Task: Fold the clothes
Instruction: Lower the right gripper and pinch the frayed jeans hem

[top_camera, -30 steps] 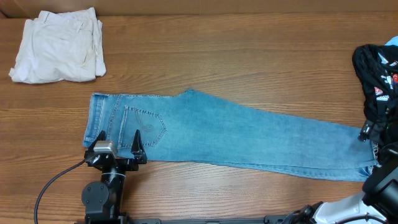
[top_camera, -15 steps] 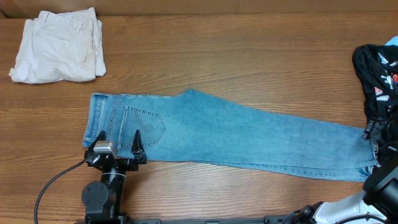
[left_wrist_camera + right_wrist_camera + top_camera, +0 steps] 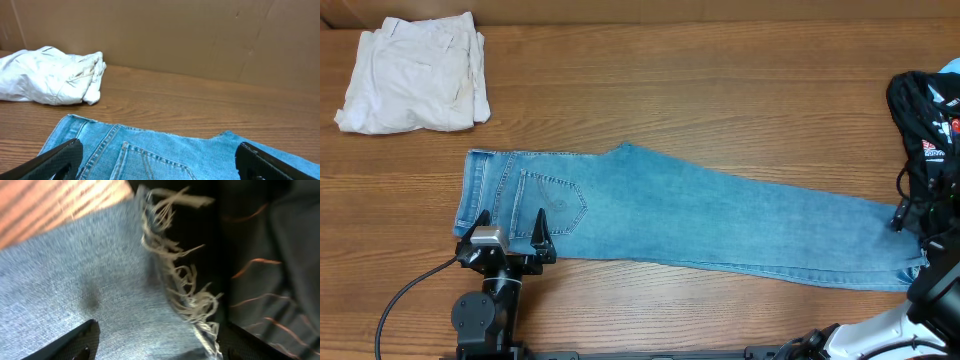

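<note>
Right hand (image 3: 155, 344) narrowed, poised over jeans (image 3: 720, 215) hem.

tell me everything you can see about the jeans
The jeans are light blue denim, lying flat and folded in half lengthwise on the wooden table, waistband left, legs angling right. A stitched back pocket faces up; the hem is frayed. The open left gripper hovers well above the waist's near edge; the open right gripper sits over the hem.
</note>
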Available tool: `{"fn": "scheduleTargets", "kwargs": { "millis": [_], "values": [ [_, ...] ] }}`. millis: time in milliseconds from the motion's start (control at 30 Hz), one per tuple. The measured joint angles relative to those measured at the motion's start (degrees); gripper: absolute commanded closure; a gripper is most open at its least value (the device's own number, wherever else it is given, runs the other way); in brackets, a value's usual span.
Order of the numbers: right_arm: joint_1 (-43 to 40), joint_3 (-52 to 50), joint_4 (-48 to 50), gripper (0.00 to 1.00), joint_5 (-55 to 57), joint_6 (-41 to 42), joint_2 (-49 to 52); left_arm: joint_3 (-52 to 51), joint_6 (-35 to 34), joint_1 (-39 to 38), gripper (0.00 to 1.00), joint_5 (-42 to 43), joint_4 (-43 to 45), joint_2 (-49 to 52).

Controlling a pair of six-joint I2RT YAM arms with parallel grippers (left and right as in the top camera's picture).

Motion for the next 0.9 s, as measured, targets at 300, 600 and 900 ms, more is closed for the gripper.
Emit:
{"fn": "scheduleTargets", "kwargs": {
  "millis": [300, 600, 900],
  "values": [
    [0.0, -0.7, 2.5, 0.25, 0.0, 0.0, 0.5, 0.0, 0.0, 0.0, 0.00, 0.0, 0.0, 0.0],
    [0.0, -3.2, 5.2, 0.38, 0.3, 0.0, 0.5, 0.0, 0.0, 0.0, 0.00, 0.0, 0.0, 0.0],
    [0.3, -3.9, 4.6, 0.85, 0.8, 1.1, 0.5, 0.0, 0.0, 0.0, 0.00, 0.0, 0.0, 0.0]
  ]
}}
